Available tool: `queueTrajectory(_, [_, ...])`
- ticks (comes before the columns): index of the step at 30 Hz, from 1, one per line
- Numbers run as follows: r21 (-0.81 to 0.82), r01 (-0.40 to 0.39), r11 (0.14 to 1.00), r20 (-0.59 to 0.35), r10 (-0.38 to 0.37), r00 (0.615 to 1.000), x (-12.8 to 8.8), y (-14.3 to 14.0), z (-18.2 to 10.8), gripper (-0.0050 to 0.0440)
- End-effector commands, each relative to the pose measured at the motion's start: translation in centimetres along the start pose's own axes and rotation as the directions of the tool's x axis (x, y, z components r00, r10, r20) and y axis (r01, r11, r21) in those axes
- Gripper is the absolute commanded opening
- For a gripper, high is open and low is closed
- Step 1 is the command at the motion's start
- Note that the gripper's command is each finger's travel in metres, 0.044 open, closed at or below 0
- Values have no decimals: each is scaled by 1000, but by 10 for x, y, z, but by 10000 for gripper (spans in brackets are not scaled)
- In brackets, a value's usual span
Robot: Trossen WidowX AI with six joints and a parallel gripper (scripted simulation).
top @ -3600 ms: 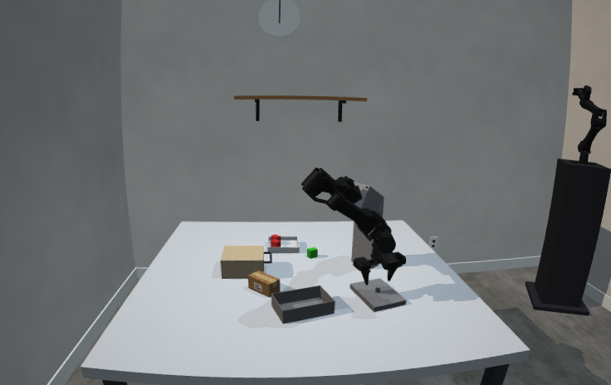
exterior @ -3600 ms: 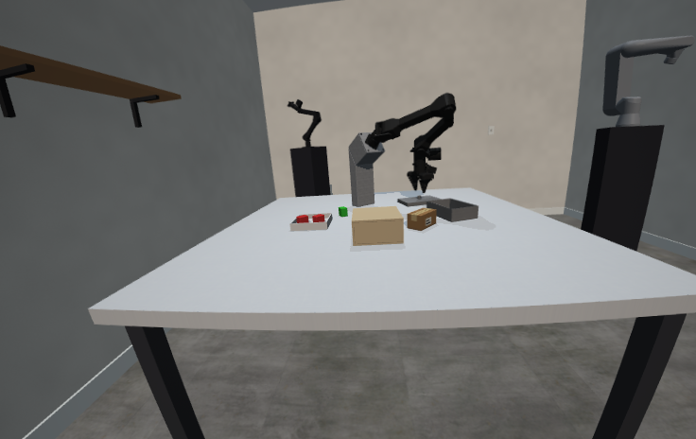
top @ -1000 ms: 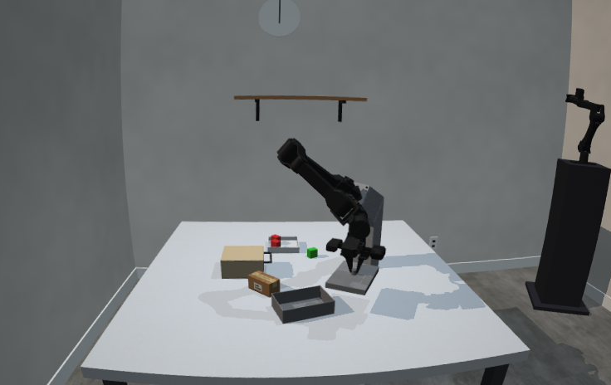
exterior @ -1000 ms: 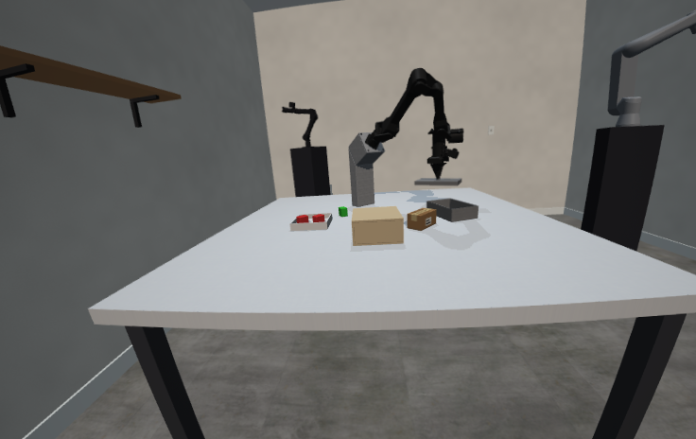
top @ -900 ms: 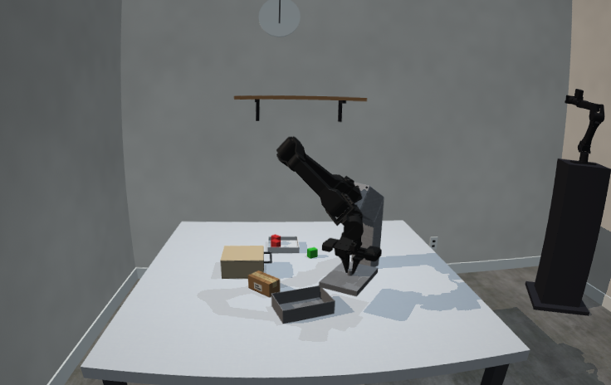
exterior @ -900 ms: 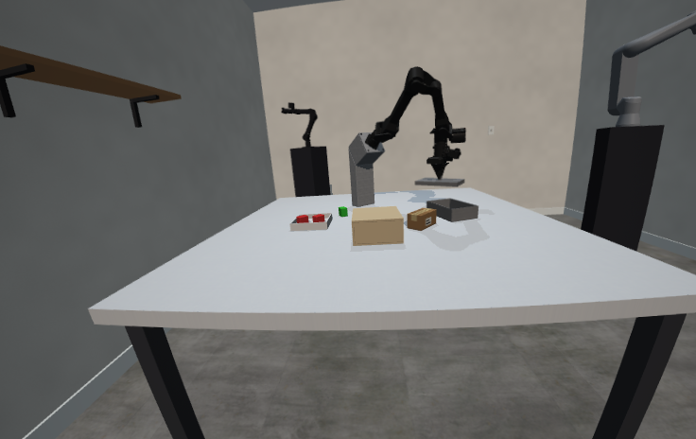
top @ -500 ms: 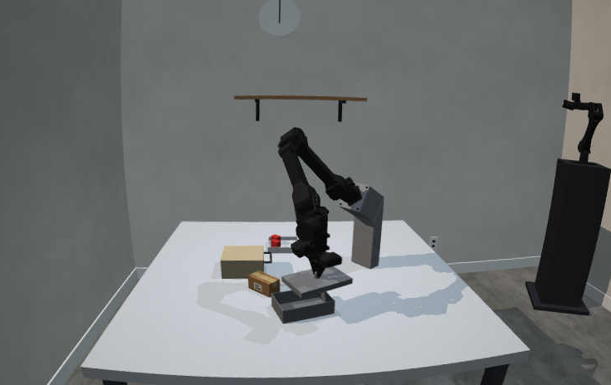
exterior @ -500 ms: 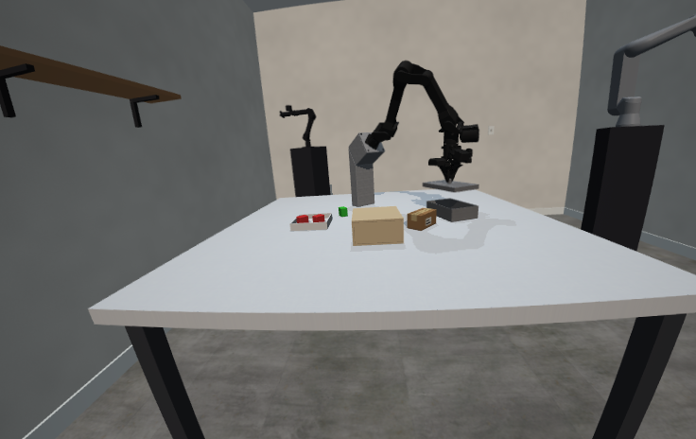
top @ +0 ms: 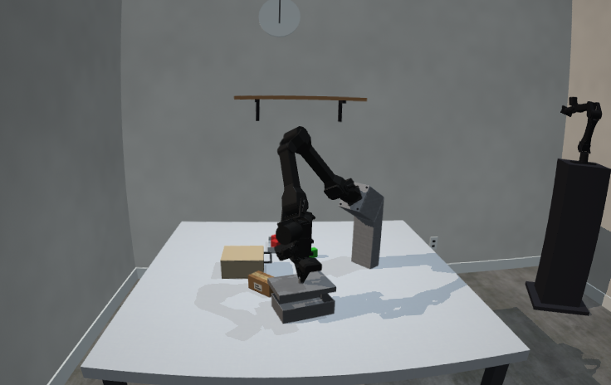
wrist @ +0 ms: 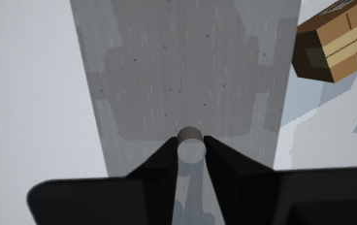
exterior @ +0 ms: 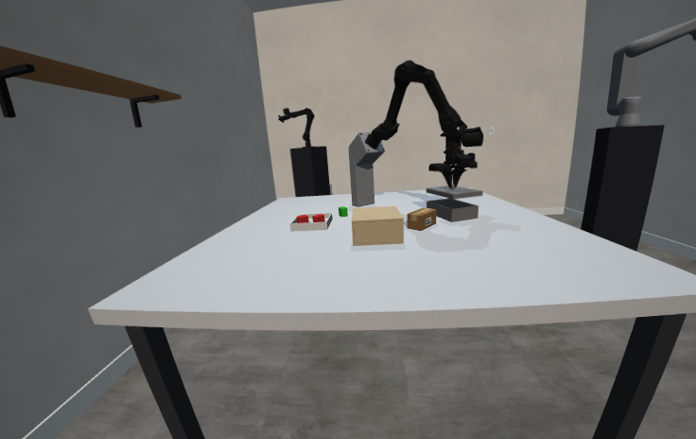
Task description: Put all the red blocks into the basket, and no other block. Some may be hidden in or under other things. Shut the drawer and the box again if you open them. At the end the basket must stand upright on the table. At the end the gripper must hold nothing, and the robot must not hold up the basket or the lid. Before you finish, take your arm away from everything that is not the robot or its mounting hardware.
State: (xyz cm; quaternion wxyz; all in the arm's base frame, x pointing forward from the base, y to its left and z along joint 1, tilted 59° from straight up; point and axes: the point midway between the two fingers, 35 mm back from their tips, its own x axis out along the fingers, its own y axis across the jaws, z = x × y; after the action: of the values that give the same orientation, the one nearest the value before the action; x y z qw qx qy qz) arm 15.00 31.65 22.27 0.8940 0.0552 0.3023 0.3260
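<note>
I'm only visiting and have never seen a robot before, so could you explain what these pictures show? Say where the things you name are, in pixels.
The black machine is a robot arm [top: 290, 172] [exterior: 438, 95], mounted on a grey stand [top: 365, 241] [exterior: 362, 184]. Its "hand" is a gripper [top: 302, 279] [exterior: 453, 186] [wrist: 190, 142] with two fingers, pinching the round knob of a grey lid [top: 281, 287] [exterior: 468, 193] [wrist: 173, 73] above a dark open box [top: 303, 313] [exterior: 453, 211].

One camera faces the table with the shelf behind, one views it from another side, and one sits near the gripper, looking down past the fingers.

Also on the table are a tan cabinet with a handle [top: 242, 261] [exterior: 376, 229], a brown carton [top: 260, 283] [exterior: 421, 219] [wrist: 338, 44], a green block [top: 314, 251] [exterior: 343, 211], and a shallow light-coloured basket [exterior: 309, 225] with two red blocks [exterior: 302, 219] inside.
</note>
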Motion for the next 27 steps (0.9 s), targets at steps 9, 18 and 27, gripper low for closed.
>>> queueTrajectory(9, [-8,4,1000,-13,-5,1000,16,-1,-4,0])
queueTrajectory(18, [-11,4,1000,-13,-5,1000,29,0,-5,0])
queueTrajectory(27, [-11,4,1000,-13,-5,1000,41,0,-6,0])
